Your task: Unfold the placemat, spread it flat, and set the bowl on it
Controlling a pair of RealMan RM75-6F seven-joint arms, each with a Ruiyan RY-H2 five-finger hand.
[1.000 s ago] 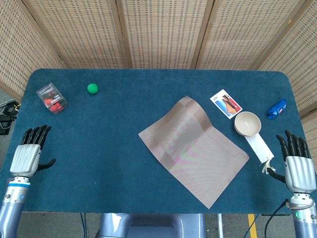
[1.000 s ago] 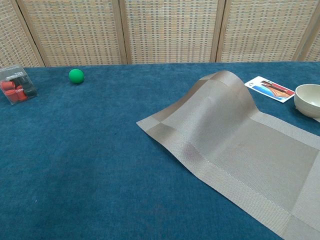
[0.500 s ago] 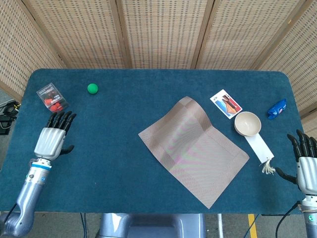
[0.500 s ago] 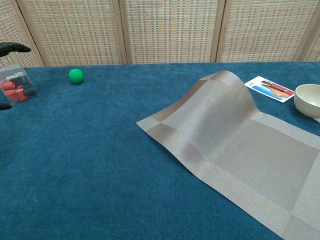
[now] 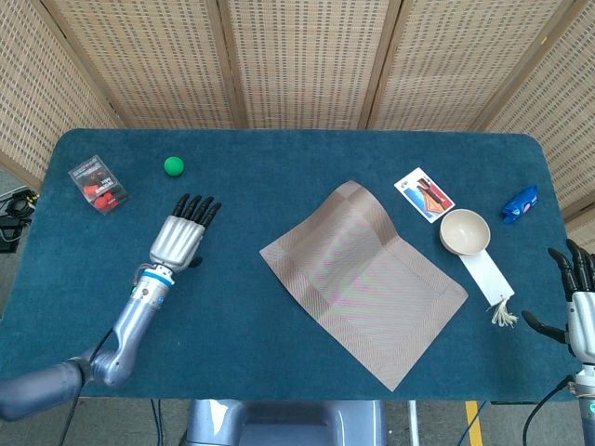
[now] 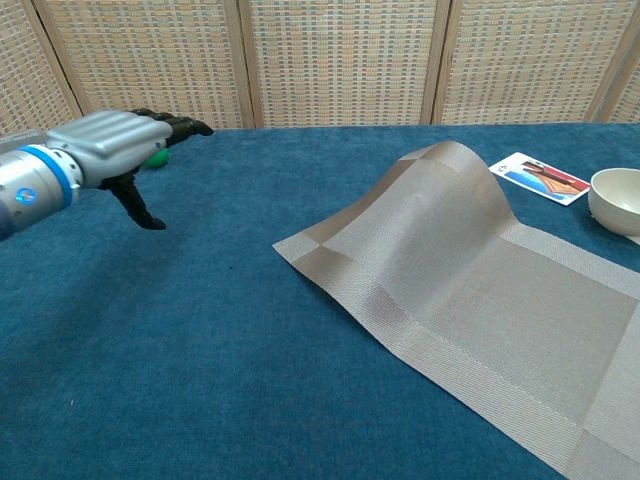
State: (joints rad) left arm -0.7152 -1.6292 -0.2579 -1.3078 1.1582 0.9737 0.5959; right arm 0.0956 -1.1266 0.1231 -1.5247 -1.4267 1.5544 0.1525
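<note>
The grey-brown woven placemat [image 5: 363, 279] lies unfolded on the blue table, turned diagonally, with a raised hump at its far corner [image 6: 450, 165]. The cream bowl [image 5: 465, 231] stands just right of the mat on a white paper strip; it also shows at the right edge of the chest view [image 6: 617, 198]. My left hand [image 5: 181, 237] hovers flat over the table left of the mat, fingers straight and apart, holding nothing [image 6: 115, 140]. My right hand [image 5: 581, 307] is at the table's right edge, fingers spread, empty.
A green ball [image 5: 174, 165] and a clear box of red pieces [image 5: 99, 184] sit at the far left. A picture card [image 5: 424, 194] lies beyond the bowl, and a blue wrapper [image 5: 520, 204] at the far right. A white tag [image 5: 488, 276] with a tassel lies near the bowl.
My left hand has swept from the table's left edge inward toward the mat. My right hand has risen slightly at the right edge. Mat and bowl have not moved.
</note>
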